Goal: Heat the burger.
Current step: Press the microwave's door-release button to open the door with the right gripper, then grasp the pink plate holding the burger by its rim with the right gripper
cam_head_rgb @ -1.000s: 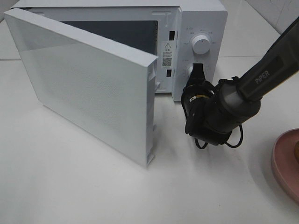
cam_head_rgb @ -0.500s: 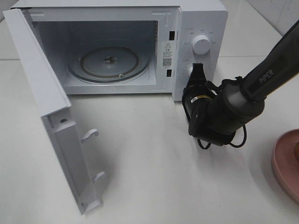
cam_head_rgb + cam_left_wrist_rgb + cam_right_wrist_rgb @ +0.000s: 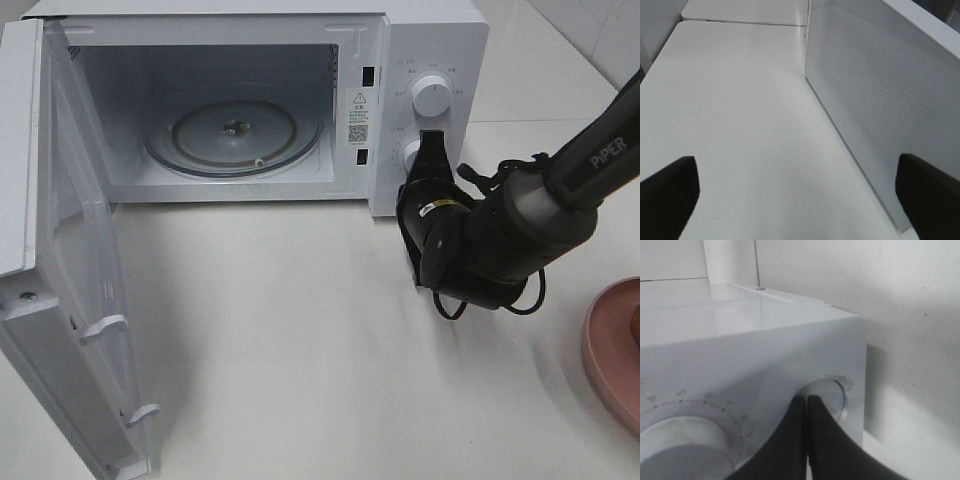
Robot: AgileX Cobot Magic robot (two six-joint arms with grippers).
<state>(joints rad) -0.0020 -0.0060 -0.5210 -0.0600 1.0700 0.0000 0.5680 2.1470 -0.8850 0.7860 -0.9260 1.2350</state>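
Observation:
The white microwave (image 3: pixel 425 40) stands at the back with its door (image 3: pixel 60 300) swung wide open to the left. Its glass turntable (image 3: pixel 235 135) is bare. My right gripper (image 3: pixel 430 150) is shut, its fingertips (image 3: pixel 806 410) together right at the lower round knob (image 3: pixel 827 395) of the control panel. The burger is almost wholly out of view: only a brown sliver (image 3: pixel 636 322) shows on the pink plate (image 3: pixel 605 350) at the right edge. My left gripper (image 3: pixel 800 200) is open and empty beside the door's outer face (image 3: pixel 880 100); the exterior view does not show it.
The upper timer dial (image 3: pixel 431 95) sits above the lower knob. The open door juts out over the table's front left. The right arm (image 3: pixel 520 225) and its cable hang over the table in front of the control panel.
The microwave door has swung from partly open to fully open on the left, baring the cavity. My right gripper has drawn slightly right and back from the lower knob.

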